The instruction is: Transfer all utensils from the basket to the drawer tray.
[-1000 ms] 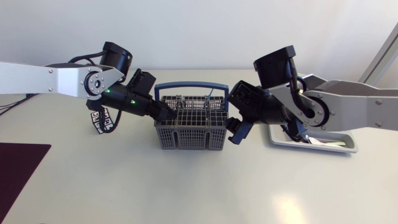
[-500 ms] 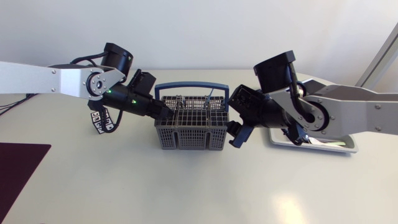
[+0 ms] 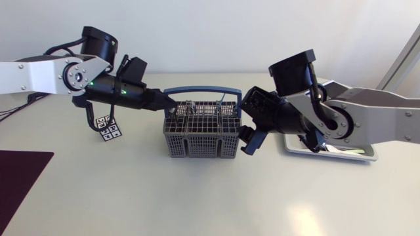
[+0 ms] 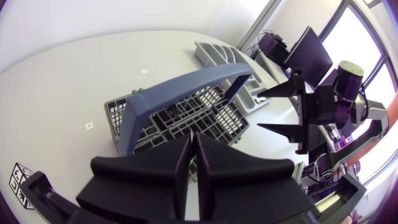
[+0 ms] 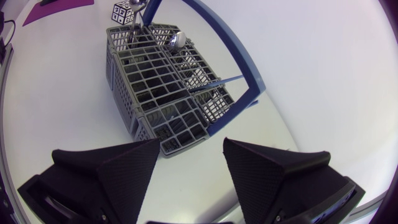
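The grey wire basket (image 3: 200, 143) with a blue arched handle (image 3: 200, 90) stands mid-table. Utensils stand in it: a shiny spoon (image 5: 177, 38) in a far cell and a thin blue-handled piece (image 5: 214, 83) near the handle. My left gripper (image 3: 169, 102) hovers over the basket's left rear corner. Its fingers (image 4: 180, 155) stand almost together, and they hold the top of a shiny utensil that reaches down into the basket. My right gripper (image 3: 248, 134) hangs open beside the basket's right end, with the basket (image 5: 134, 99) ahead of it and apart. The grey drawer tray (image 3: 367, 156) lies at the right, partly hidden by my right arm.
A small cube with black-and-white tags (image 3: 108, 128) sits left of the basket, under my left arm. A dark purple mat (image 3: 20, 177) covers the front left corner. The drawer tray holds some pale utensils (image 3: 341, 149).
My left arm has risen and drawn back to the left, taking its gripper off the basket's left rim to above its rear corner. The right arm has barely shifted.
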Tool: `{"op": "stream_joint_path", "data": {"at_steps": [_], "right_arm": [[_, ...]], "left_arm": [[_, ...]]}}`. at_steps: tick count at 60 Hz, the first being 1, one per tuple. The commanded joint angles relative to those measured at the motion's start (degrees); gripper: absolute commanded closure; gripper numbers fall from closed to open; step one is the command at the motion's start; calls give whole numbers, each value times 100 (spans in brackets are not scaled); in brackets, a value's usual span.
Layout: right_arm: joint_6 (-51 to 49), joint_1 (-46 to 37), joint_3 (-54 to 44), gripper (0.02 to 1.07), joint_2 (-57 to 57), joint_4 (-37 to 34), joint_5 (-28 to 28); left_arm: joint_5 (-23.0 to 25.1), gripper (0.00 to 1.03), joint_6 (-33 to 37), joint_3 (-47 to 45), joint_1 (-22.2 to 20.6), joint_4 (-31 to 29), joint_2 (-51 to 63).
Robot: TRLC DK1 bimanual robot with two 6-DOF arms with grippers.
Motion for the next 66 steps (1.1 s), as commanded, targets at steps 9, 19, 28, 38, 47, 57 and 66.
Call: {"op": "stream_joint_path", "data": {"at_steps": [9, 19, 28, 38, 47, 57, 66], "right_arm": [[34, 74, -144, 32, -330, 8, 66], [-10, 145, -214, 26, -593, 175, -144], [25, 435, 32, 26, -620, -475, -118], [25, 567, 199, 17, -804, -713, -804], [113, 637, 393, 17, -831, -845, -1436], [148, 725, 533, 18, -787, -1020, -2052], [192, 804, 595, 27, -725, -1091, -2430]], "left_arm": [[456, 100, -318, 54, 203, 73, -762], [526, 100, -318, -78, 212, 153, -1359], [702, 100, -134, -271, -78, 135, -1702], [719, 100, 306, -359, -623, -225, -1834], [728, 100, 640, -482, -1098, -489, -1878], [1045, 100, 763, -508, -1195, -612, -1896], [1229, 100, 789, -526, -1239, -656, -1843]]}}
